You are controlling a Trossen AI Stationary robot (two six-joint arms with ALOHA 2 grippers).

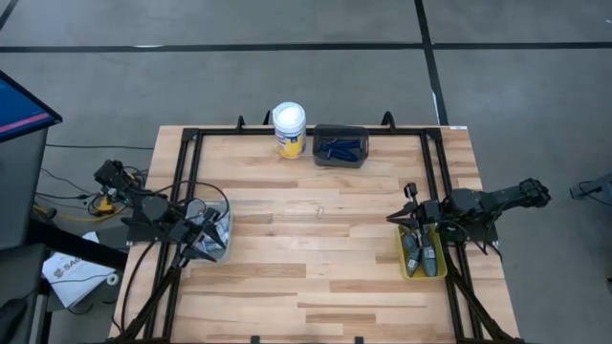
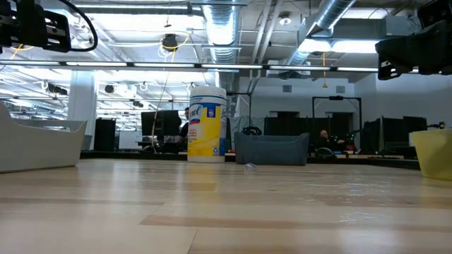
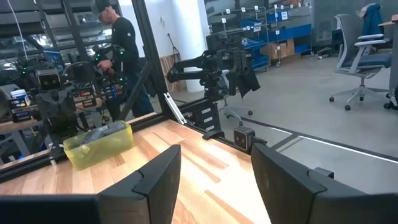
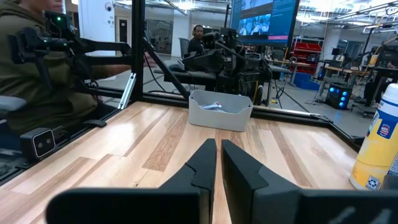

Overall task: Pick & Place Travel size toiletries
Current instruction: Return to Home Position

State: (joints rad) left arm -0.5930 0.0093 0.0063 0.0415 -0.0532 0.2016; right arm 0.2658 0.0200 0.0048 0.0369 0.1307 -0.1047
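Observation:
Travel size toiletries lie in three trays. Dark-blue razors [image 1: 341, 148] fill a dark tray [image 1: 340, 160] at the far edge. Dark grey pods [image 1: 422, 254] lie in a yellow tray [image 1: 403, 260] on the right, also seen as the yellow tray [image 3: 121, 140]. A white-and-blue tube [image 4: 211, 106] rests in the light-grey tray [image 4: 221, 118] on the left. My left gripper [image 3: 214, 155] hangs open and level over the light-grey tray [image 1: 226, 212], nothing between its fingers. My right gripper [image 4: 219, 144] is shut, level, above the yellow tray's far end.
A white-lidded yellow jar [image 1: 289, 128] stands upright at the far edge, left of the dark tray. A black frame [image 1: 191, 172] runs round the table. Bare wood [image 1: 316, 248] lies between the two side trays. A person [image 3: 124, 56] stands in the room beyond the table.

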